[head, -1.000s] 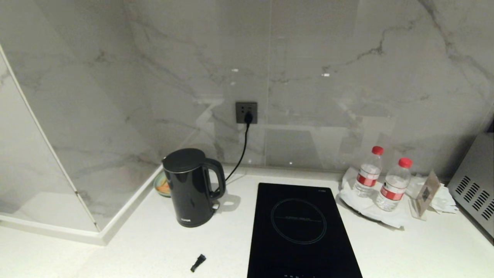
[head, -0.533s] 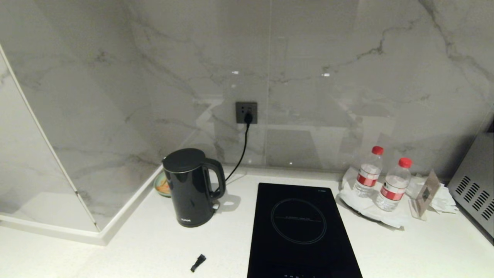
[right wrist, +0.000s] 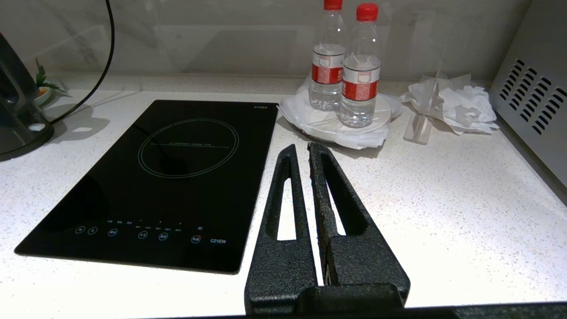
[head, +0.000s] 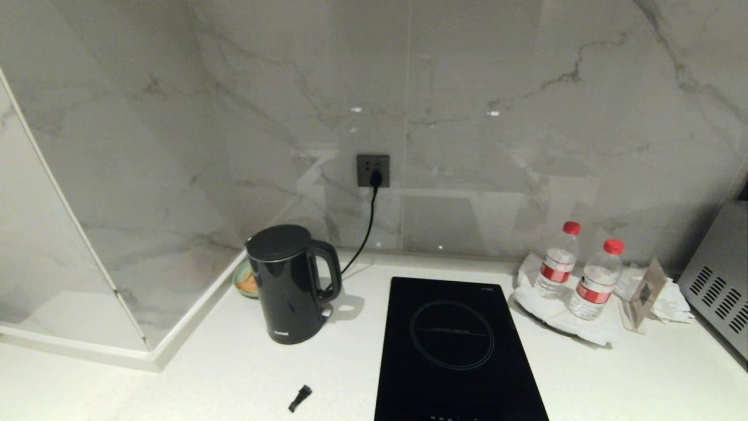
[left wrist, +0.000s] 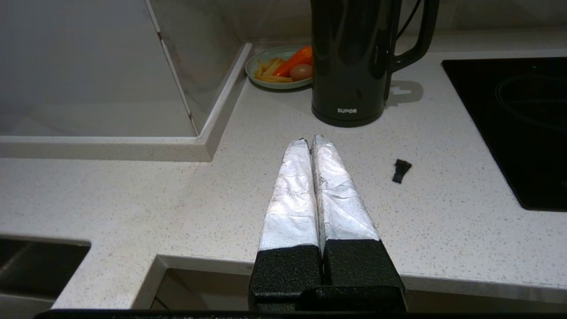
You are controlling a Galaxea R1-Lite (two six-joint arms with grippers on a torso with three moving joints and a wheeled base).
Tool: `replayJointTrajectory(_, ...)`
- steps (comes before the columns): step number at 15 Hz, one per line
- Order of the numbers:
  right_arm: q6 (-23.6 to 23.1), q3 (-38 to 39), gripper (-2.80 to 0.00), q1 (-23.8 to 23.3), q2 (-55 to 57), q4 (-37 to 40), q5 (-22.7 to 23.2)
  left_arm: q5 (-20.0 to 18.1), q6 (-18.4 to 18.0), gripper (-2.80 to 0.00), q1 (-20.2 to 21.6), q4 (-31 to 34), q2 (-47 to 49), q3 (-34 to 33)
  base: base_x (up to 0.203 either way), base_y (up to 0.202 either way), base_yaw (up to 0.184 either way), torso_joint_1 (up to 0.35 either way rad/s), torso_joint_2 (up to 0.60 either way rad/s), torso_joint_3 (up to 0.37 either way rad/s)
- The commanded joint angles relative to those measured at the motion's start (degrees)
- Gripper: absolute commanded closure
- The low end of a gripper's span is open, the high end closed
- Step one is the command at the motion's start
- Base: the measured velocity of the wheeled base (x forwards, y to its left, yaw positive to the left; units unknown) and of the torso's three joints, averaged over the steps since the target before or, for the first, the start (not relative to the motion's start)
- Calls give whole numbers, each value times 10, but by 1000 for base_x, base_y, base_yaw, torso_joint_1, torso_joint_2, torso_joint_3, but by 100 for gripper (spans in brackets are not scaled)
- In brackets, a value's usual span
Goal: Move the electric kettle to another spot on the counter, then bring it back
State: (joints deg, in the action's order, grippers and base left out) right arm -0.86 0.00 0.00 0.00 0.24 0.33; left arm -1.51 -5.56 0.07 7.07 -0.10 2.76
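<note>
The glossy black electric kettle [head: 289,286] stands upright on the white speckled counter [head: 245,374], left of the hob, handle facing right. The left wrist view shows the electric kettle [left wrist: 352,62] straight ahead of my left gripper [left wrist: 310,141], which hovers over the counter [left wrist: 133,195] near its front edge, silver-wrapped fingers pressed together, holding nothing. My right gripper [right wrist: 300,148] is shut and empty over the counter right of the hob [right wrist: 168,177]. Neither arm appears in the head view.
A black hob [head: 456,345] is inset mid-counter. A plate of food [left wrist: 279,68] sits behind the kettle by the corner. A small black piece [head: 300,398] lies near the front. Two water bottles [head: 578,269] stand on tissue at right, beside a vented appliance [head: 719,286]. The cord runs to a wall socket [head: 373,171].
</note>
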Motion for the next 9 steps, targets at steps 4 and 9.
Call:
replayJointTrajectory(4,0,0,0,0,0,0,0,-2,-1,0,0,1,1,0,0,0,0,0,0,0)
replayJointTrajectory(9,0,0,0,0,0,0,0,-2,-4,0,0,1,1,0,0,0,0,0,0,0)
